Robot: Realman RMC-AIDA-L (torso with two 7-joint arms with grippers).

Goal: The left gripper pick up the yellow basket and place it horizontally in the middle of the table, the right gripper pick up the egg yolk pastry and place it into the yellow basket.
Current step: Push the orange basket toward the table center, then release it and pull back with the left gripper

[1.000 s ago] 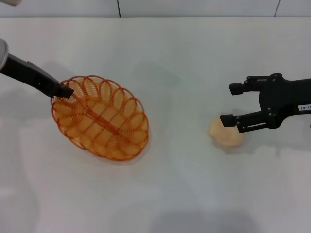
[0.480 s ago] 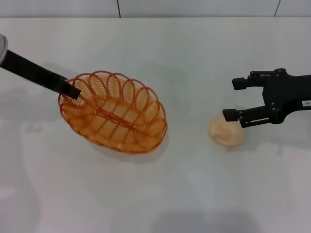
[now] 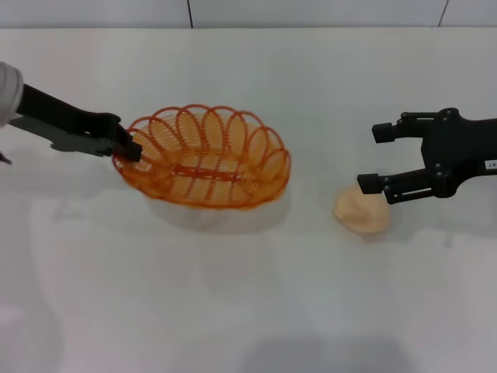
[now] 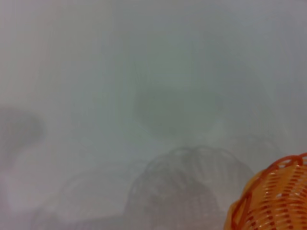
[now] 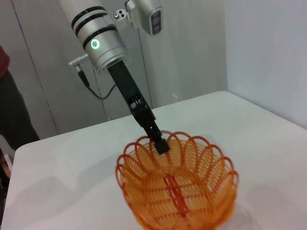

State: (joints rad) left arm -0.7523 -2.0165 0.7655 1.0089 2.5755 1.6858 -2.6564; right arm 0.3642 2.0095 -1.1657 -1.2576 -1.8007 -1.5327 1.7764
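Observation:
The yellow basket [image 3: 203, 159] is an orange-yellow wire oval left of the table's middle, its long axis running nearly left to right. My left gripper [image 3: 128, 146] is shut on the rim at the basket's left end. The basket's shadow falls offset below it, so it seems slightly raised. The right wrist view shows the same basket [image 5: 177, 189] with the left gripper [image 5: 160, 143] pinching its far rim. A piece of the basket [image 4: 276, 199] shows in the left wrist view. The egg yolk pastry [image 3: 361, 211] lies on the table [image 3: 248, 311] at the right. My right gripper [image 3: 373, 159] hovers open just behind it, holding nothing.
The white tabletop reaches a far edge where grey wall panels [image 3: 311, 12] begin. The left arm's silver segment with a green ring light [image 5: 96, 44] rises behind the basket. A person's dark sleeve [image 5: 14, 105] stands beyond the table's far side.
The left gripper carried the basket rightward toward the middle and swung it from a diagonal to nearly horizontal. The right gripper drew back slightly and stayed open; the pastry did not move.

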